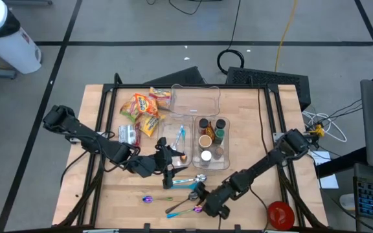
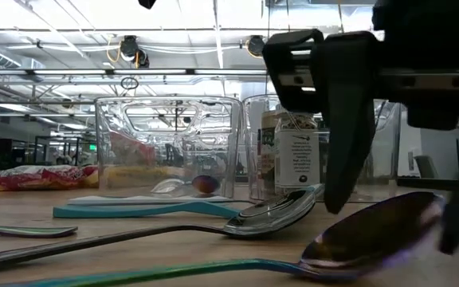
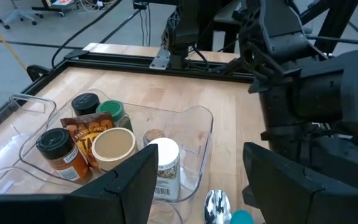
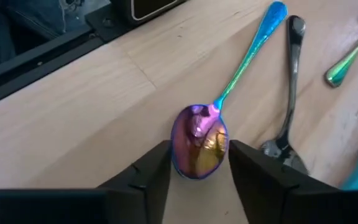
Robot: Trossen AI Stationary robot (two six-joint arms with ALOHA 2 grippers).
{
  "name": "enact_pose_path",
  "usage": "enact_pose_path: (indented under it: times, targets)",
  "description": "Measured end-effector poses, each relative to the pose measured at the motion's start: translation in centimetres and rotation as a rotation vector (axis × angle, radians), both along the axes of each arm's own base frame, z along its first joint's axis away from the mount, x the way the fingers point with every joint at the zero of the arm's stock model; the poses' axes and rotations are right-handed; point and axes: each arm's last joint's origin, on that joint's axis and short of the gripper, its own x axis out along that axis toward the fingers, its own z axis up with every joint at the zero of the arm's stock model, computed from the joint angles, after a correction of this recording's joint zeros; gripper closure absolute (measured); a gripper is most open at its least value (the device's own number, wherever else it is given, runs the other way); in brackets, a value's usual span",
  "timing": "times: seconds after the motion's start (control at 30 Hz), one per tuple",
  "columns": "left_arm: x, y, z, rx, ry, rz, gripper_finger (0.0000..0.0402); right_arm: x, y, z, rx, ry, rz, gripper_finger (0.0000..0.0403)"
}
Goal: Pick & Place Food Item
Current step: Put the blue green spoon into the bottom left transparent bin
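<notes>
A clear divided tray [image 1: 195, 100] stands mid-table, with teal-handled utensils [image 1: 180, 136] lying in its near-left compartment. On the floor just beyond the tray lies a coiled black cable [image 1: 235, 59], and far off to the tray's left stands a white cylinder [image 1: 11, 42]. Toward the table's near-right corner, well apart from the tray, sits a red disc [image 1: 280, 213].

Grey floor [image 1: 141, 26] w/ black tape lines, cables, ceiling strip lights [image 2: 70, 36] over wood table [image 1: 251, 136]
</notes>
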Motion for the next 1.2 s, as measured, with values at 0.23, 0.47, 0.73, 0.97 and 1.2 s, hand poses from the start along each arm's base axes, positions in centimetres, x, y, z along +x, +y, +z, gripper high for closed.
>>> enact_pose_path:
  times: [0.23,0.47,0.73,0.97,1.2]
  targets:
    - [0.0,0.0,0.0,0.001,0.001,0.000,0.0158,0.0,-0.1,0.1,-0.027,-0.023,-0.008,0.0341]
    - [0.0,0.0,0.0,0.000,0.001,-0.001,0.0158,0.0,0.0,0.2,-0.022,-0.022,-0.018,0.0394]
    - [0.0,0.0,0.0,-0.001,0.001,-0.001,0.0158,-1.5,0.1,3.8,-0.085,-0.089,-0.070,0.0402]
    - [0.0,0.0,0.0,-0.022,-0.006,0.006,0.0158,-4.1,0.5,9.0,0.027,-0.137,-0.093,0.0402]
    - [0.1,0.0,0.2,-0.098,-0.037,0.030,0.0158,-7.7,-0.1,11.7,-0.157,-0.193,-0.274,0.0402]
